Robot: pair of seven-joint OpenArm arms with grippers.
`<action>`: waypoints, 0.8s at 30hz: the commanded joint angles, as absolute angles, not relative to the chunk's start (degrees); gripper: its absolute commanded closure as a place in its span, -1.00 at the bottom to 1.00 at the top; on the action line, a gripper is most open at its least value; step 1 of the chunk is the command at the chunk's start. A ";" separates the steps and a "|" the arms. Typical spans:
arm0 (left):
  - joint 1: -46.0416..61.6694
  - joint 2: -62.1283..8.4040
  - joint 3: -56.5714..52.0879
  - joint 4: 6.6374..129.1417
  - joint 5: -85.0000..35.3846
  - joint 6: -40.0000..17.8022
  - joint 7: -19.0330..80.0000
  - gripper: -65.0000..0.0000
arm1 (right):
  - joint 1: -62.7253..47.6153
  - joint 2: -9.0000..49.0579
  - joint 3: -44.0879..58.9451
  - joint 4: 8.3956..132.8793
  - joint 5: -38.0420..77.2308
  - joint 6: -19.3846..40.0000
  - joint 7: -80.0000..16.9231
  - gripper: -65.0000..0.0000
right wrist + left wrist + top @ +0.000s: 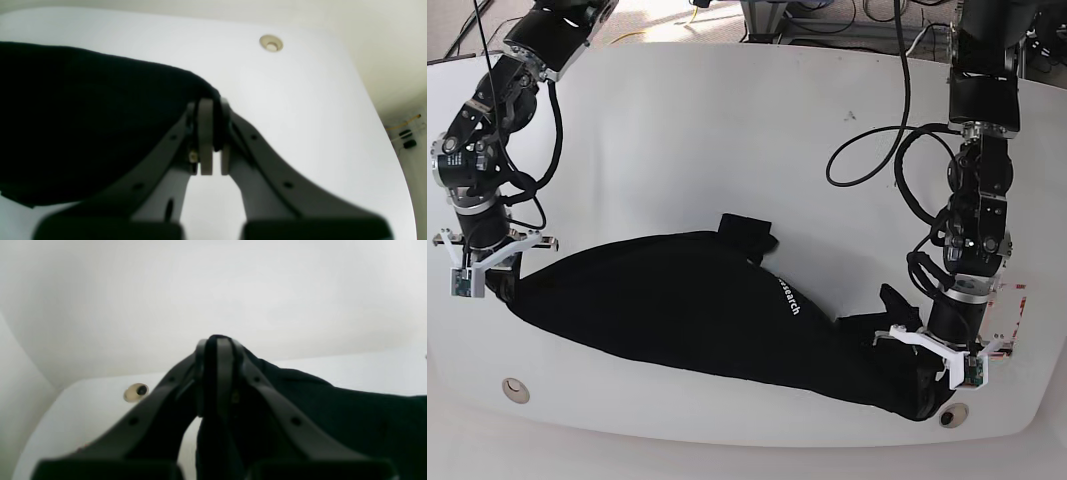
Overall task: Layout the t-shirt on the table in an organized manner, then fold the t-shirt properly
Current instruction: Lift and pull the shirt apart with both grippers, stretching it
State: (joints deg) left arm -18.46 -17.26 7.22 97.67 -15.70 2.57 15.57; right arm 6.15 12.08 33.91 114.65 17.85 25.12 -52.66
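Both jaws are clamping the t-shirt (697, 310): we are gripping opposite ends with left gripper (217, 346) and right gripper (213, 110) over the table (727, 130).

The black t-shirt (697, 310) hangs stretched out in a long slanting band above the white tabletop (727, 130), small white lettering near its middle. One sleeve juts out on the far edge. Two small round holes sit near the tabletop's near edge.

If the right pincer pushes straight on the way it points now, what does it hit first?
Probably bare table; the right pincer, shut on the t-shirt, aims past the cloth edge. Depth is unclear.
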 commanded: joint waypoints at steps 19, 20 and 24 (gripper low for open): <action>-31.60 -22.81 0.66 102.02 -15.96 1.19 19.38 1.00 | 21.14 18.77 28.26 115.21 17.89 25.10 -55.08 0.99; -32.40 -22.81 0.48 102.11 -15.96 0.48 20.09 1.00 | 21.85 19.03 27.82 114.95 17.89 25.10 -55.08 0.99; -35.21 -22.73 0.31 102.11 -15.96 -1.89 21.49 1.00 | 25.19 19.47 27.03 113.80 17.80 25.10 -55.08 0.99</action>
State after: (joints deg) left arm -32.62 -22.24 0.82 101.23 -16.16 -1.72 22.61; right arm 22.33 18.39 26.98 113.49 17.85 25.56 -56.88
